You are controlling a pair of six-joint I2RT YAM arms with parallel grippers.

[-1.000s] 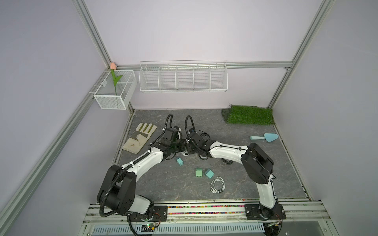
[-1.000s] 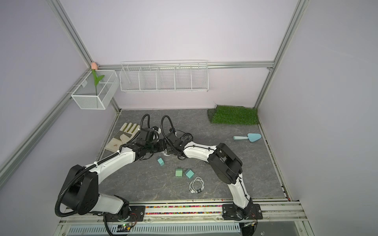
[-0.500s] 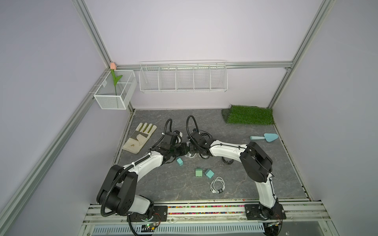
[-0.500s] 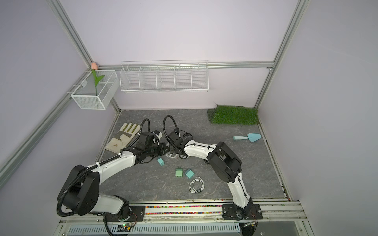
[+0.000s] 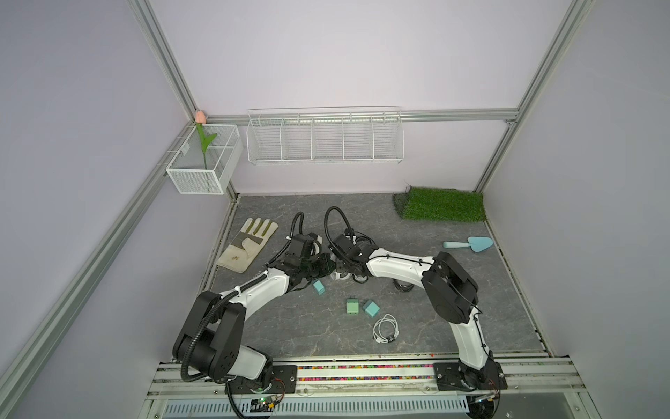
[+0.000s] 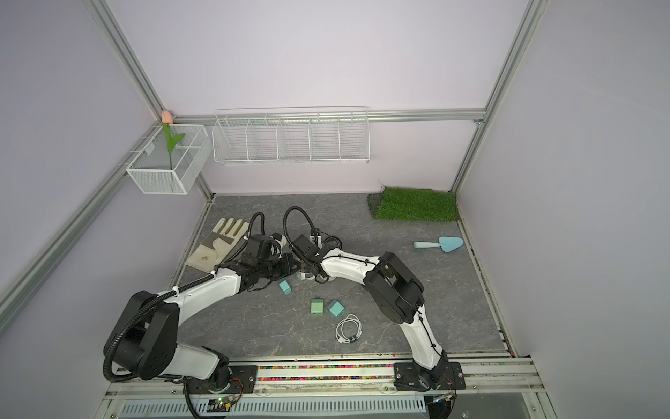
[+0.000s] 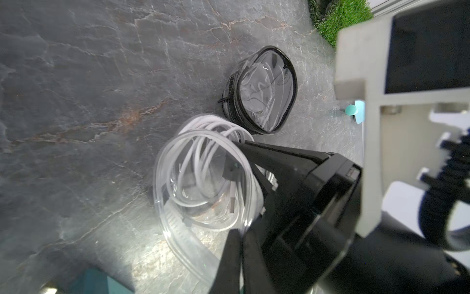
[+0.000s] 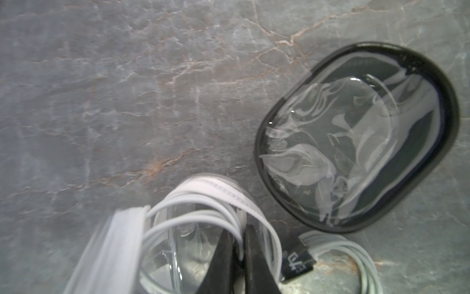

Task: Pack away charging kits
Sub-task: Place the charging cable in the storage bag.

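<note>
Your left gripper (image 7: 241, 229) still pinches the rim of the clear case (image 7: 159, 178) while your right gripper (image 8: 237, 238), now inside it, barely loosens on the white cable (image 8: 178, 203), so it's nearly packed.

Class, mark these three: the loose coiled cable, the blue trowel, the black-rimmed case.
loose coiled cable (image 5: 388, 339), in a top view, on its tied end.
blue trowel (image 5: 468, 244), in a top view, where handle meets blade.
black-rimmed case (image 8: 356, 137), right wrist view, on its clear face.
</note>
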